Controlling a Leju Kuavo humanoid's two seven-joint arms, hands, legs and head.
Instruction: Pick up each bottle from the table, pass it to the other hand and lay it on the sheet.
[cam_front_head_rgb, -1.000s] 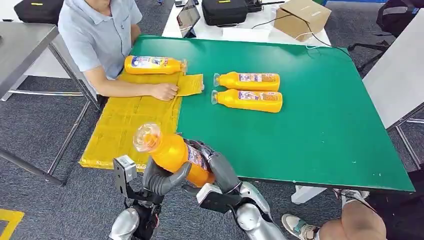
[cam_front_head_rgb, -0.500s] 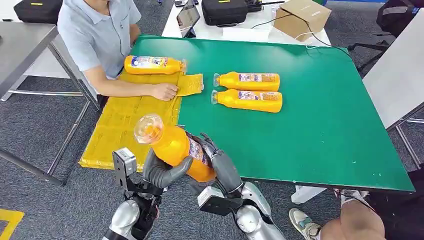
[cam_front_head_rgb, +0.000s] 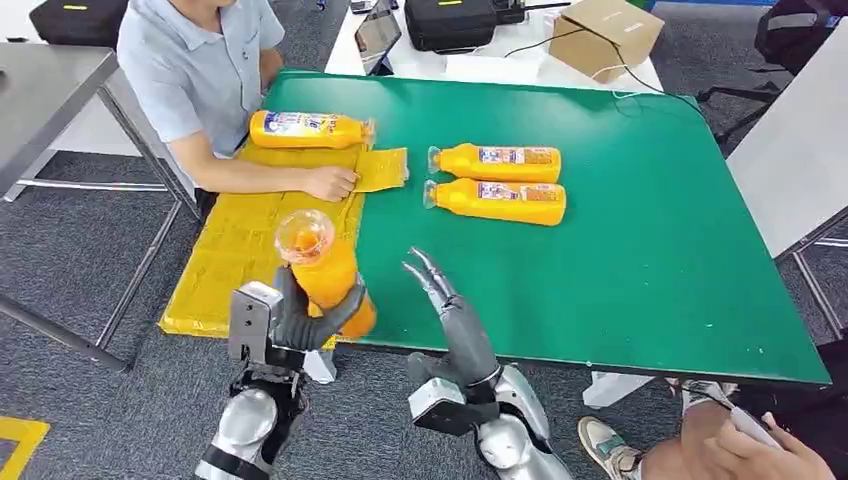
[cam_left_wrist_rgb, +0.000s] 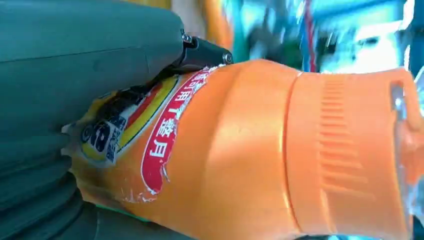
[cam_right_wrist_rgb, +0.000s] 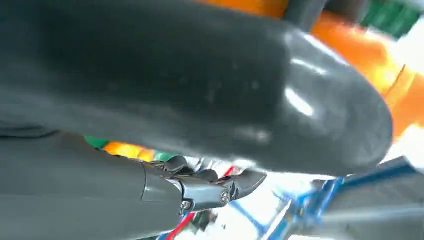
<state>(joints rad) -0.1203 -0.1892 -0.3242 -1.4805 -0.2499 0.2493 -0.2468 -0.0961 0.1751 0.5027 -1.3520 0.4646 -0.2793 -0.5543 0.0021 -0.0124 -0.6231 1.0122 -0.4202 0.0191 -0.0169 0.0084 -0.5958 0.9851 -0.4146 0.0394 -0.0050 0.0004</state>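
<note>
1. The left hand (cam_front_head_rgb: 300, 322) grips an orange bottle (cam_front_head_rgb: 322, 272) around its body, cap end up and tilted, over the near edge of the green surface (cam_front_head_rgb: 640, 260), where the yellow sheet (cam_front_head_rgb: 245, 245) meets it.
2. In the left wrist view the bottle's red and yellow label sits against the grey thumb, which presses on it.
3. The right hand (cam_front_head_rgb: 455, 310) holds nothing; its fingers are spread and point up over the near edge, just beside the held bottle and apart from it.
4. Two more orange bottles lie side by side near the middle of the surface: one (cam_front_head_rgb: 495, 161) farther, one (cam_front_head_rgb: 497, 200) nearer, caps toward the sheet.
5. A fourth bottle (cam_front_head_rgb: 308, 129) lies at the far end of the sheet.
6. A person's hand (cam_front_head_rgb: 331, 183) rests on the sheet near that end.
</note>
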